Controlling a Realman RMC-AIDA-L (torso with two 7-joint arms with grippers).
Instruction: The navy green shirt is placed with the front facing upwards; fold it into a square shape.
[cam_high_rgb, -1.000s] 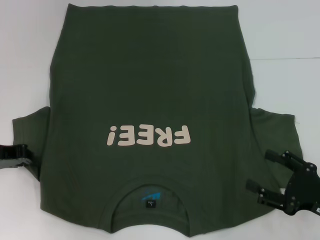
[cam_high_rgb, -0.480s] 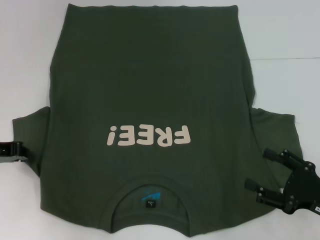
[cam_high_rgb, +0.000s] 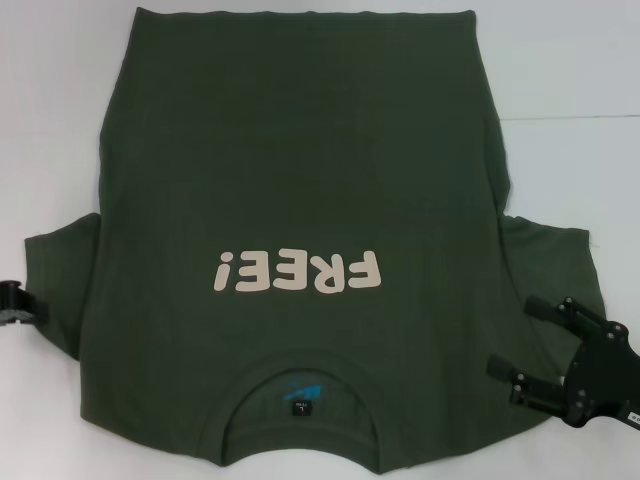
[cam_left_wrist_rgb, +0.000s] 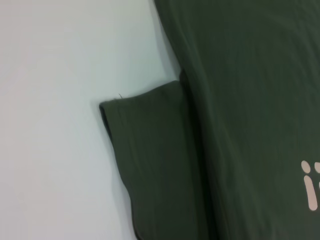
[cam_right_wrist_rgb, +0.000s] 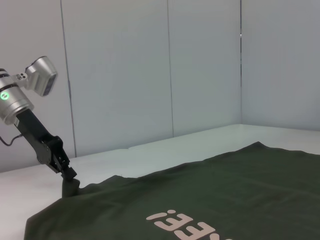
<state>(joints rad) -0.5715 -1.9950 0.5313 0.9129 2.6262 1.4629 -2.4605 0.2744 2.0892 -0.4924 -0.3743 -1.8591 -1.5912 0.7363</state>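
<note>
A navy green shirt (cam_high_rgb: 300, 210) lies spread flat and front-up on a white table (cam_high_rgb: 560, 90), filling most of the head view. Its round collar (cam_high_rgb: 300, 385) sits at the near edge, closest to the robot, and its hem runs along the far side. Pale "FREE!" lettering (cam_high_rgb: 297, 271) crosses the chest and reads upside down from the robot's position. A blue neck label (cam_high_rgb: 301, 391) shows inside the collar. Both short sleeves stick out sideways from the body of the garment.

The right gripper (cam_high_rgb: 512, 347) rests over the shirt's right sleeve (cam_high_rgb: 555, 265), near the shoulder. Its two black fingers (cam_high_rgb: 545, 308) are spread well apart and point inward toward the collar, with nothing between them.

The left gripper (cam_high_rgb: 30, 308) shows only as a black tip at the picture's left edge, just beside the cuff of the left sleeve (cam_high_rgb: 60, 280). Its claw is almost closed. In the right wrist view the left arm (cam_right_wrist_rgb: 30, 125) slants down to that same corner of the shirt, its tip at the cloth's edge.

The left wrist view looks down on the left sleeve (cam_left_wrist_rgb: 150, 160), lying flat on the table with its cuff edge toward bare white surface
</note>
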